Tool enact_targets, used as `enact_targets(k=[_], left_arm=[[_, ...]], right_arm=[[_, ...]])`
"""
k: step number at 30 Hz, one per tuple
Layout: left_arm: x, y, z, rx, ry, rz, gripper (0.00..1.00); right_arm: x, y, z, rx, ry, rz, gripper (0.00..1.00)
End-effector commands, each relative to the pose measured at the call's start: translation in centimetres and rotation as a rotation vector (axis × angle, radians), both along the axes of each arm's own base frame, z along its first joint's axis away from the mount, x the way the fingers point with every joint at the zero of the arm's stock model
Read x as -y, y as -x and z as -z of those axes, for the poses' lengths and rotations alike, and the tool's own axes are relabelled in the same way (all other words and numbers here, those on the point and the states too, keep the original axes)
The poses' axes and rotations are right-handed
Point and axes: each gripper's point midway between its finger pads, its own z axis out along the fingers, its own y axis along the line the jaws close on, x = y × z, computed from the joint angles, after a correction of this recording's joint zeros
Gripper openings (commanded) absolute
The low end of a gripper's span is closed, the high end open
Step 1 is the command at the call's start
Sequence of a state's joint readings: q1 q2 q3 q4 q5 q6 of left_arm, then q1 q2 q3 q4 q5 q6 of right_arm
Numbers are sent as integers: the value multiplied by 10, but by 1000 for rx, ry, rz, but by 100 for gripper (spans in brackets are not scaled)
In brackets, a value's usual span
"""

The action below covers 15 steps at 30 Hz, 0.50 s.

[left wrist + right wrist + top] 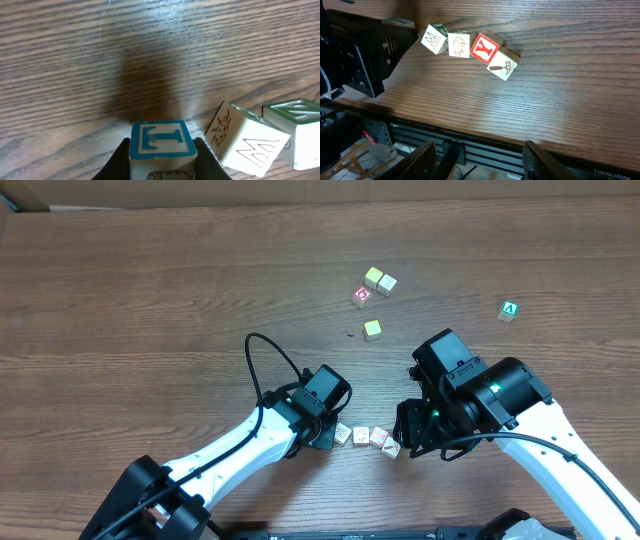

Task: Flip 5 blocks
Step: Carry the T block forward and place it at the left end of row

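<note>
A row of several small pale blocks lies near the table's front edge: one with an "M" [434, 39], one with an animal drawing [459, 45], a red "Y" [485, 48] and a hammer [503, 65]. In the overhead view this row [362, 437] sits between the two grippers. My left gripper [161, 156] is opening at a block with a blue "T" on top [161, 140], its dark fingers at both sides; from overhead the left gripper [328, 435] hides that block. A ladybug block [245, 140] stands just right of it. My right gripper [480, 162] is open and holds nothing, right of the row [410, 442].
At the back of the table are two yellow cubes [374, 277] [372, 329], a pale cube [387, 283], a red-printed cube [362, 297] and a green "A" cube [510, 310]. The table's front edge [520, 132] runs close below the row. The left arm [365, 55] fills the right wrist view's left side.
</note>
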<state>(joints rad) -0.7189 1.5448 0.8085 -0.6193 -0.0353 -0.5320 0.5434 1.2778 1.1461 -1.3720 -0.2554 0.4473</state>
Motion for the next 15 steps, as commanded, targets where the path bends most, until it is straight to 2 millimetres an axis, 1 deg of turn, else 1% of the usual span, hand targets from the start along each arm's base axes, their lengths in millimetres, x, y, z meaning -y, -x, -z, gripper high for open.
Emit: enact_targets(k=[1, 3, 7, 11, 15], left_arm=[[2, 1, -2, 1, 13, 9, 26], [2, 1, -1, 1, 13, 9, 34], [4, -1, -2, 9, 18, 15, 36], [4, -3, -3, 21, 17, 14, 42], [-1, -9, -4, 41, 1, -1, 42]], right_arm=[[-3, -5, -12, 44, -27, -5, 57], [-3, -5, -12, 44, -27, -5, 57], [-3, -5, -12, 44, -27, -5, 57], [-3, -5, -12, 44, -27, -5, 57], [-3, -5, -12, 44, -27, -5, 57]])
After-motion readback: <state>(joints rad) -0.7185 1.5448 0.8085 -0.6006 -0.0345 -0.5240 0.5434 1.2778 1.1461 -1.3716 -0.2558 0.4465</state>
